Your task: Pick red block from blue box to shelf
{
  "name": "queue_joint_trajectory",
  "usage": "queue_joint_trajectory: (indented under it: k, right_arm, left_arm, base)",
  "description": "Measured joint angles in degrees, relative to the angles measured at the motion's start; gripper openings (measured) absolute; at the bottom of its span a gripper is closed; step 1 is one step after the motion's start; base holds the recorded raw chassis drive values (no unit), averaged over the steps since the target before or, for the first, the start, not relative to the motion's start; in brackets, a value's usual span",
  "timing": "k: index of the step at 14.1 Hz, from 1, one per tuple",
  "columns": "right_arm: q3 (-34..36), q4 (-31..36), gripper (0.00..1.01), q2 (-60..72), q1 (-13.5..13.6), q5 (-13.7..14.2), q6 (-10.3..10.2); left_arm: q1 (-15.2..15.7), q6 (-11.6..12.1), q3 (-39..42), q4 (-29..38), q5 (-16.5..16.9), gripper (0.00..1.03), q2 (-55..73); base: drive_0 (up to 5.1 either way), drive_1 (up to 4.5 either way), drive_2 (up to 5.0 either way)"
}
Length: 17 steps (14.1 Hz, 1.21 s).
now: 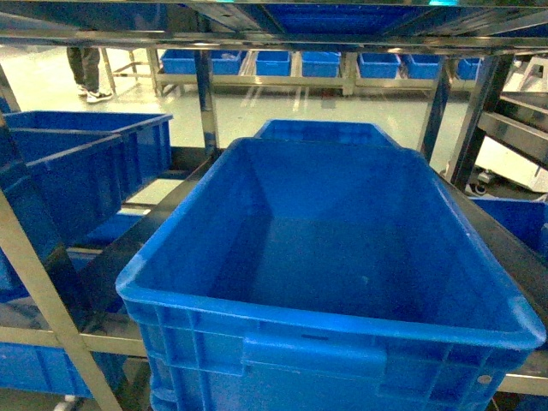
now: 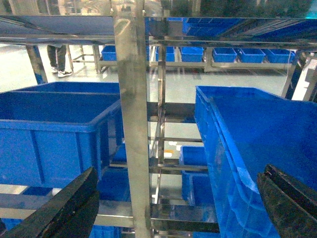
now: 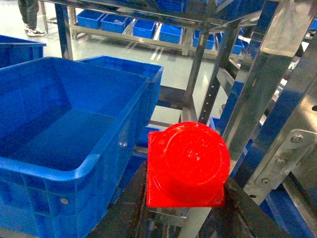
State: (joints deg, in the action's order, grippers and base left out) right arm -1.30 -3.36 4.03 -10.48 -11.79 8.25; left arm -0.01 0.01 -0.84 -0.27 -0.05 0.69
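While carried: the red block point(image 3: 187, 166) sat clamped in the right end effector point(image 3: 185, 198), beside a blue crate point(image 3: 69, 124).
Left end effector point(image 2: 173, 203): spread wide, holding nothing.
Shelf point(image 1: 205, 94): steel rack straight ahead, crates on its tiers.
Done: block picked up.
Left: setting it on the shelf, then letting go.
Blue box: in view.

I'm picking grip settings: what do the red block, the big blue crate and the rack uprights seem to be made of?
Red block, held in the right pincer: likely smooth, glossy moulded plastic, judging by its uniform colour and soft highlights.
Blue crate: apparently rigid plastic with a slight sheen, moulded rim and ribs.
Rack upright: shiny metal, probably steel, since it mirrors its surroundings.
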Motion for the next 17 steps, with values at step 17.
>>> queue_joint_trajectory:
  k: [17]
  right_arm:
    - [0.44, 17.09, 0.29, 17.75, 5.53, 1.07, 1.31]
  left_arm:
    - [0.00, 0.00, 0.00, 0.02, 0.00, 0.98, 0.00]
  base:
    - [0.0, 0.00, 0.0]
